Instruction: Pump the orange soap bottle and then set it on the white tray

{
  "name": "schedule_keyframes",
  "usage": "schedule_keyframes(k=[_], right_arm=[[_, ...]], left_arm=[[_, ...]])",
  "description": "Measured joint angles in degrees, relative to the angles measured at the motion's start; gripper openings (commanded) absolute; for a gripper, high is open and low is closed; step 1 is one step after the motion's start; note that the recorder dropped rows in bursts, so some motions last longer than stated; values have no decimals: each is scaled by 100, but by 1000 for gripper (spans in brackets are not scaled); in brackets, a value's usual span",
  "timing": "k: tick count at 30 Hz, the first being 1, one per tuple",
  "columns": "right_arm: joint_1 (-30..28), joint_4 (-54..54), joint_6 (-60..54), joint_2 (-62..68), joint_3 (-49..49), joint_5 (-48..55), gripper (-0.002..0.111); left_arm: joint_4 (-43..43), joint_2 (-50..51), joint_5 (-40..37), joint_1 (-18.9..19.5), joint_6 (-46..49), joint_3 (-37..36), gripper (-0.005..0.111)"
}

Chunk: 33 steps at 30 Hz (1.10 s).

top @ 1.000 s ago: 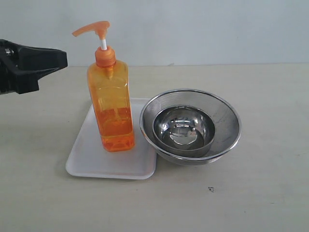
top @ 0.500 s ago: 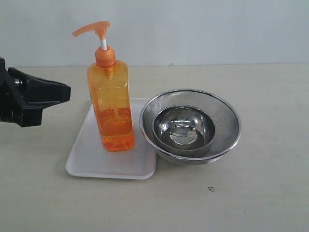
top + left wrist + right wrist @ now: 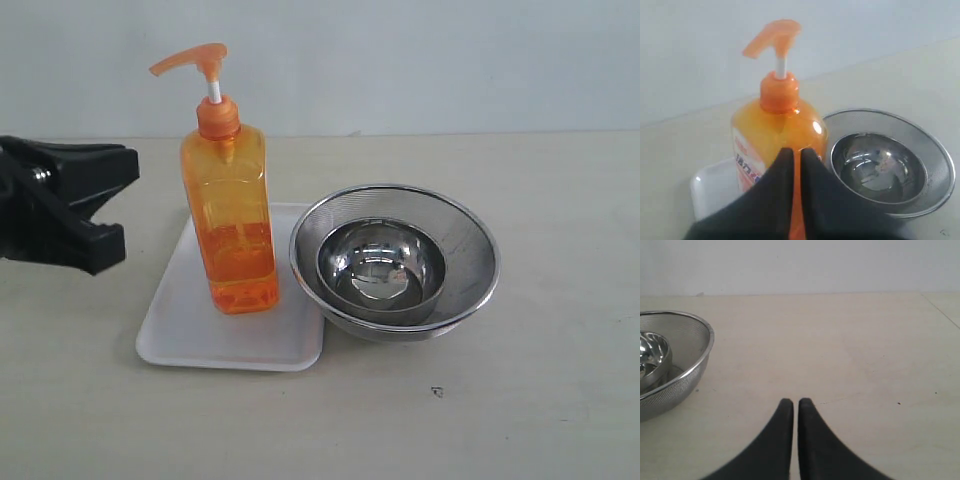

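Exterior view, centre-left: orange soap bottle [image 3: 232,215] upright on the white tray [image 3: 190,340] beside the steel bowls [image 3: 462,238], left fingers [image 3: 95,165] closed and empty at the left edge, right fingers [image 3: 785,425] closed too; likely hazard, a sideways nudge toppling the tall bottle.

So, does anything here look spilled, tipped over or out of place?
Nothing stands out. The orange soap bottle stands upright on the white tray, the small steel bowl nests in the mesh bowl beside it, and no spill shows.
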<state>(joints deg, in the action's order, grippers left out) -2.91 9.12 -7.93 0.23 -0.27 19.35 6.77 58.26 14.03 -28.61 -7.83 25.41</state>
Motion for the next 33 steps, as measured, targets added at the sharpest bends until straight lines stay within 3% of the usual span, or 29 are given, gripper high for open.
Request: schedule_keyframes(k=[5, 12, 16, 20, 22, 33], right_arm=[[0, 0, 10, 0, 0, 0, 1], [0, 0, 10, 0, 0, 0, 1], [0, 0, 10, 0, 0, 0, 1], [0, 0, 10, 0, 0, -11, 1], [0, 0, 10, 0, 0, -22, 1], [0, 0, 10, 0, 0, -22, 1]], left_arm=[[68, 567, 1358, 0, 7, -447, 5], [-571, 1557, 3085, 0, 472, -490, 5], [-677, 1978, 3876, 0, 643, -490, 25], [-677, 2255, 4022, 0, 644, -304, 60], [-677, 2415, 4034, 0, 644, -175, 70], [-829, 3153, 4144, 0, 598, 491, 71]])
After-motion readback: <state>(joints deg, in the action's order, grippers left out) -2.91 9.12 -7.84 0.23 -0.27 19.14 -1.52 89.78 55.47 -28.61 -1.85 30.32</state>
